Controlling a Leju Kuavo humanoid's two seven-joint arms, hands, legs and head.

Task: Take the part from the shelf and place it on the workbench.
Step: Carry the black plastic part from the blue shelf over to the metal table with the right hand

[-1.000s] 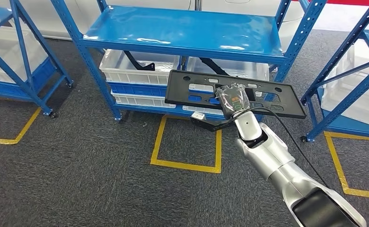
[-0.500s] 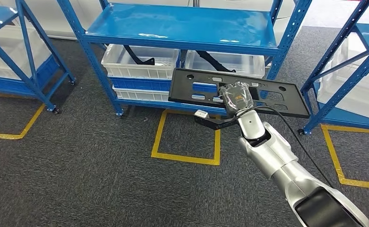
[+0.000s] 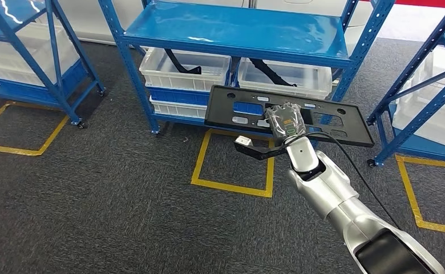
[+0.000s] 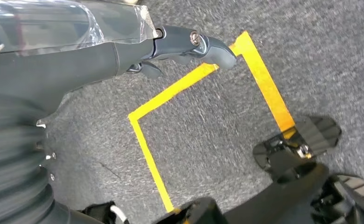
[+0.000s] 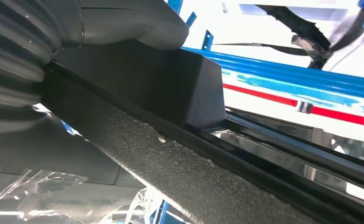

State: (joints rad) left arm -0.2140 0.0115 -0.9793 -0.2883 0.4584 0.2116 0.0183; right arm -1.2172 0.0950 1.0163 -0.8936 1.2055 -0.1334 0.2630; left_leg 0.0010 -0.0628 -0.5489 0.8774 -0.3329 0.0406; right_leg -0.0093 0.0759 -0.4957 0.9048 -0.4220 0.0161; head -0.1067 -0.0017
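Observation:
My right hand (image 3: 284, 121), wrapped in clear plastic, grips a flat black rectangular part (image 3: 352, 130) with several slots and holes. The part hangs level in the air in front of the blue shelf (image 3: 237, 31), about at its lower tier. In the right wrist view the part's textured edge (image 5: 171, 168) runs across under my thumb (image 5: 133, 23). The left hand (image 4: 77, 51) hangs over the grey carpet with its fingers (image 4: 210, 46) stretched out and nothing in them.
Two white bins (image 3: 183, 74) (image 3: 283, 80) holding dark parts sit on the shelf's lower tier. More blue racks stand at left (image 3: 32, 57) and right (image 3: 425, 85). Yellow tape (image 3: 231, 185) marks a square on the carpet. A black cable (image 3: 351, 162) trails from my right arm.
The whole picture has slid to the right, so the camera has turned left. The part stays in my right hand, held the same way.

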